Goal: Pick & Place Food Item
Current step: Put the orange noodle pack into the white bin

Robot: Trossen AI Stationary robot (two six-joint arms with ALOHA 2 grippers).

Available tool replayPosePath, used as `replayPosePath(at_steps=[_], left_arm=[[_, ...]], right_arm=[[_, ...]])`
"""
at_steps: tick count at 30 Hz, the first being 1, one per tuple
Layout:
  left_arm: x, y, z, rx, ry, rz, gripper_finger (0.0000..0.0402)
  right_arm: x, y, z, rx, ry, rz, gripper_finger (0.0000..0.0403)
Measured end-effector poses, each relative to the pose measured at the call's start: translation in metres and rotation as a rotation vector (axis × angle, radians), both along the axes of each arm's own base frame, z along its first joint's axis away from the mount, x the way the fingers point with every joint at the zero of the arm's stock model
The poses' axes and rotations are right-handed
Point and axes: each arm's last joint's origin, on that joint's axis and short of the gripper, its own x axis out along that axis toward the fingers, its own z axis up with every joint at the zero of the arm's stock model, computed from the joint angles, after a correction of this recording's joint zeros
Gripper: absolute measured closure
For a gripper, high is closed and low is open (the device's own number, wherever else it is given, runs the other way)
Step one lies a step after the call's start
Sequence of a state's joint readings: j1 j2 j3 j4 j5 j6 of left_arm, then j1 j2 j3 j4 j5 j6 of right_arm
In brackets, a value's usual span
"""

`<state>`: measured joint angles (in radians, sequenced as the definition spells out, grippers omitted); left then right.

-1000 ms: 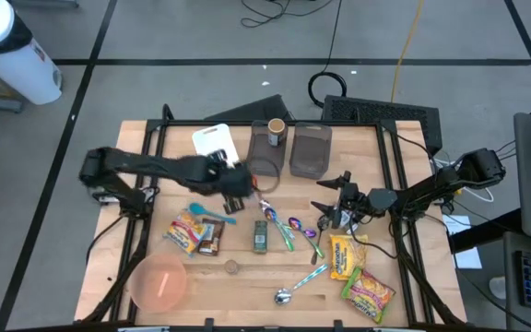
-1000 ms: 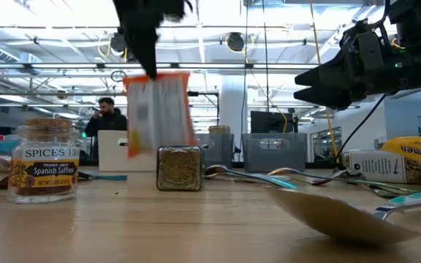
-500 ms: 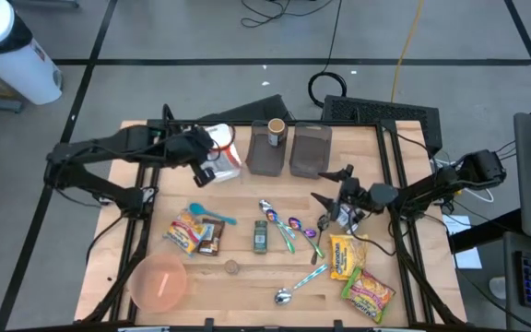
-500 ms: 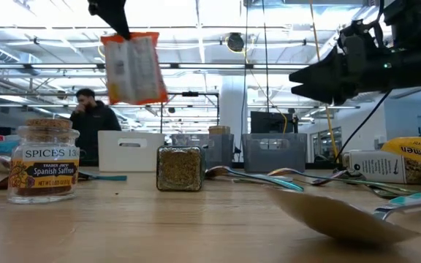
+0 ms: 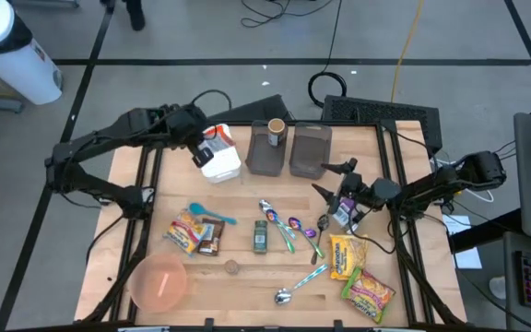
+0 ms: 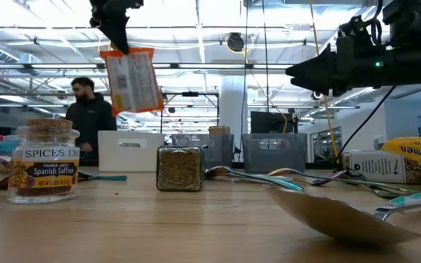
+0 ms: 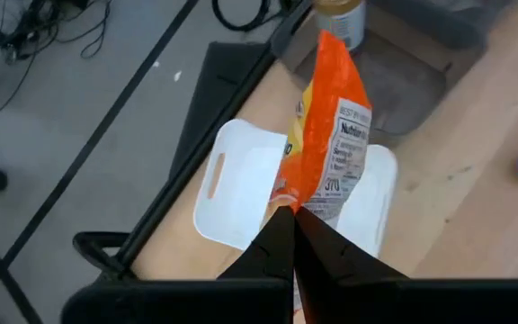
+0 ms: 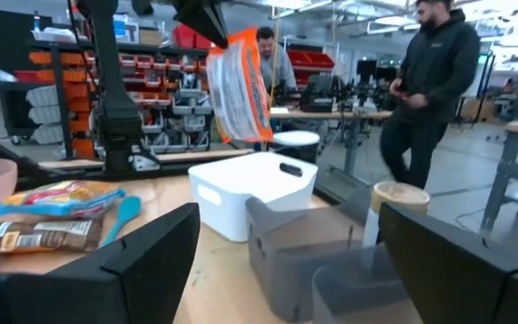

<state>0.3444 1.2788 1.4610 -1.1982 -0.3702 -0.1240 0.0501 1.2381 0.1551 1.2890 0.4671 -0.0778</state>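
Note:
An orange-and-white food packet (image 7: 331,144) hangs from my left gripper (image 7: 293,220), which is shut on it high above the white bin (image 5: 218,153) at the table's far left. The packet also shows in the low view (image 6: 131,80) and in the right wrist view (image 8: 237,87). My right gripper (image 5: 332,178) is open and empty above the table's right middle, near the grey containers (image 5: 310,152). My left gripper pinches the packet's top edge (image 7: 297,203) between its two fingers, from above with the fingers pointing down. The packet hangs below the fingers, lifted clear, a little tilted, over the white bin (image 7: 241,193).
Two grey containers (image 5: 267,148) and a jar (image 5: 277,127) stand at the far middle. Snack packets (image 5: 192,231), spice jars (image 5: 259,236), spoons (image 5: 289,231), ramen packs (image 5: 358,272) and a pink bowl (image 5: 159,281) lie across the near half. A person (image 8: 430,81) walks behind the table.
My left gripper has carried the packet up and toward the table's far left, from above the middle to above the white bin; the packet stays hanging below it. My right gripper has shifted slightly toward the far edge.

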Motion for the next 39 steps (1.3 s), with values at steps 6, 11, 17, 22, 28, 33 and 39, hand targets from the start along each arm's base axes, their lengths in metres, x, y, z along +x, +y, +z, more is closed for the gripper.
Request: replayPosePath(at_steps=[6, 11, 17, 22, 28, 33, 39], left_arm=[[-0.007, 0.025, 0.003, -0.007, -0.038, 0.009, 0.0401], [-0.011, 0.045, 0.0, 0.0, -0.02, 0.06, 0.0401], [-0.011, 0.067, -0.008, -0.029, -0.005, 0.044, 0.0401], [-0.007, 0.083, -0.02, -0.069, 0.04, 0.036, 0.0402], [-0.006, 0.1, -0.031, -0.084, 0.086, 0.047, 0.0401], [-0.008, 0.111, -0.036, -0.092, 0.103, 0.062, 0.0401], [-0.009, 0.119, -0.04, -0.108, 0.106, 0.053, 0.0401]], right_arm=[[0.0, -0.004, 0.003, -0.027, -0.015, -0.023, 0.0069], [0.0, -0.007, 0.002, -0.023, -0.015, -0.031, 0.0069], [0.0, -0.01, 0.002, -0.019, -0.01, -0.009, 0.0069], [0.0, -0.01, 0.001, -0.019, -0.007, -0.009, 0.0069], [0.0, -0.01, 0.001, -0.019, -0.003, -0.009, 0.0069], [0.0, -0.01, 0.001, -0.018, -0.003, -0.008, 0.0069], [0.0, -0.01, 0.0, -0.019, 0.004, -0.009, 0.0069]])
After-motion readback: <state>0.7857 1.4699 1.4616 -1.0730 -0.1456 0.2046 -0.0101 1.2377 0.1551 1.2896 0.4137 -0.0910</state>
